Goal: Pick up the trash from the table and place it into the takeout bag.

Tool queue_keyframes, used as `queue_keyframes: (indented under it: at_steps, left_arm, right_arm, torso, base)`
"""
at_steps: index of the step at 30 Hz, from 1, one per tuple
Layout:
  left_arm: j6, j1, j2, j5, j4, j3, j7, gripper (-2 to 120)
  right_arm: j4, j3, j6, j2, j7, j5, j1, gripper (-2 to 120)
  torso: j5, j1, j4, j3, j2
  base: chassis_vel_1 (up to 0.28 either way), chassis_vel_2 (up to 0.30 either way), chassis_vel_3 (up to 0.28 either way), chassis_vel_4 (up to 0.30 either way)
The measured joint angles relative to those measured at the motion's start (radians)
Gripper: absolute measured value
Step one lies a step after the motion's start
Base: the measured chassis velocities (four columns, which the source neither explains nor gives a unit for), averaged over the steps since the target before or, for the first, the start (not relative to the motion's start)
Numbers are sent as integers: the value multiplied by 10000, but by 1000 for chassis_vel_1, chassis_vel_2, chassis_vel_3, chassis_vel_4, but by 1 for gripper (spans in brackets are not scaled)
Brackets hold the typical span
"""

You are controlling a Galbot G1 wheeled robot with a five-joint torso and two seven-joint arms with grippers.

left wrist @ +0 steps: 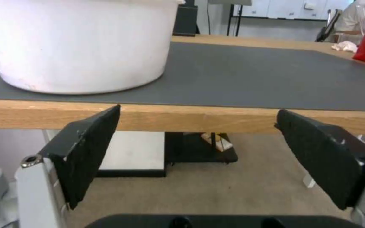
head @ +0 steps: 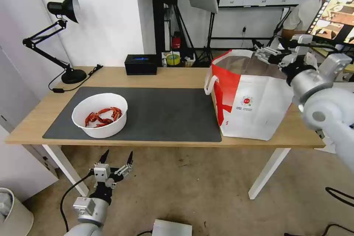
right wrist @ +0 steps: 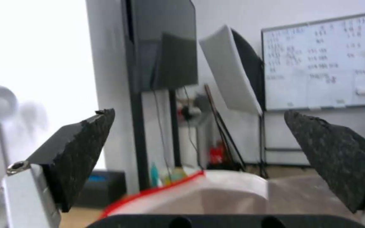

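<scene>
A white round bowl (head: 99,115) of red crayfish shells stands on the dark grey mat (head: 166,114) at the left of the table (head: 121,77). The bowl (left wrist: 81,44) looms close in the left wrist view. My left gripper (head: 118,153) is open, level with the table's front edge (left wrist: 191,117) and just in front of the bowl, with nothing between its fingers (left wrist: 85,148). The takeout bag (head: 254,107) stands open at the table's right end. My right gripper (head: 260,53) hovers open and empty over the bag's far rim (right wrist: 191,190).
A black tissue box (head: 141,64) sits at the table's back edge and a black desk lamp (head: 66,37) at the back left corner. A white bin (head: 11,210) stands on the floor at the left. Light stands and a whiteboard are behind the table.
</scene>
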State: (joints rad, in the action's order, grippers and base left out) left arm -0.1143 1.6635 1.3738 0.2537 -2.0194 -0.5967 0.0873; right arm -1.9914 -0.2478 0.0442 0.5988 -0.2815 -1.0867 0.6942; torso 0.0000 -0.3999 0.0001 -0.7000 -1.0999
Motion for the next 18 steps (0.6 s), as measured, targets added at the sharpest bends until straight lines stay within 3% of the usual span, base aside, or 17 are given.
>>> queue_keyframes:
  at_steps: [8, 18]
  left_arm:
    - [1, 159, 134, -145, -140, -31, 0, 100]
    - [1, 243, 210, -207, -180, -104, -2, 100]
  right_arm:
    - [-753, -242, -1099, 366, 391, 602, 1084, 100]
    - [-1609, -339, -1321, 825, 357, 1307, 2179, 100]
  torso:
    - [0, 0, -1, 0, -1]
    - [0, 0, 0, 0, -1]
  base:
    - [0, 0, 0, 0]
    - [0, 0, 0, 0]
